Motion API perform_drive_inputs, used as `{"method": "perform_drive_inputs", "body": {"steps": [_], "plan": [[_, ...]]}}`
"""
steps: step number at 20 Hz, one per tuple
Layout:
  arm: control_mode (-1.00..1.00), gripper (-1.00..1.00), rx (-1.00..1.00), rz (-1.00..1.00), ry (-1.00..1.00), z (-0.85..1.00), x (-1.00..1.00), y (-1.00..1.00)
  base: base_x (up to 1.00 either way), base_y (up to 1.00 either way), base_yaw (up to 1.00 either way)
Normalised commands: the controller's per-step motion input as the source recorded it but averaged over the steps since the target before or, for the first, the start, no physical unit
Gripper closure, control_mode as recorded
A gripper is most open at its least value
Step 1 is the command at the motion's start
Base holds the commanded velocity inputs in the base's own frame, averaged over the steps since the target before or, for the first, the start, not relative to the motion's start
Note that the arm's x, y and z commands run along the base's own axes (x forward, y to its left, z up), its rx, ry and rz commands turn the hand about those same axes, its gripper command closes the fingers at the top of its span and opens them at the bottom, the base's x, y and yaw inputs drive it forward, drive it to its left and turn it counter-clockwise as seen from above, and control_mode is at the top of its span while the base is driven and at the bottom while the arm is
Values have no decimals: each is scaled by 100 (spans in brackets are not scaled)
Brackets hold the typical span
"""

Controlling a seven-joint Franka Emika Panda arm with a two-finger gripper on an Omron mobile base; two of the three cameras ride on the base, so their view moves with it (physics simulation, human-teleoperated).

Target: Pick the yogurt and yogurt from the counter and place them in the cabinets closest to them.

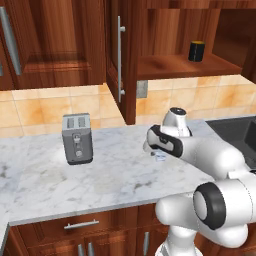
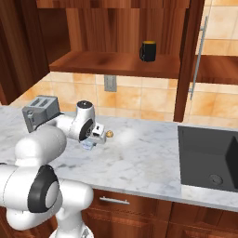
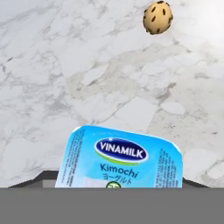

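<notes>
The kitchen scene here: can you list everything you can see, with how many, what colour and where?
yogurt: one, pale blue and white, on the counter under the gripper
cookie: one, brown, speckled, on the counter beyond the yogurt
toaster: one, grey, on the counter by the wall
mug: one, black, on the open cabinet shelf
counter: one, white-grey marble
cabinets: reddish-brown, above the counter
sink: one, dark, set in the counter
gripper: one, low over the yogurt

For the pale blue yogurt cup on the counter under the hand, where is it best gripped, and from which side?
Probably from straight above, with the fingers closing across the two opposite side walls just under the lid. The yogurt cup is squat, sits upright on the counter with its flat label facing up, and has free marble around it; the cookie lies well apart.
</notes>
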Motion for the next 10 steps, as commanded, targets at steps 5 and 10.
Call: {"method": "perform_drive_inputs", "body": {"steps": [5, 10], "plan": [[-100, 100, 3, -2, 0, 52, -1, -6, 0, 0, 0], [-100, 100, 1, -3, 0, 48, -8, -10, 0, 0, 0]]}}
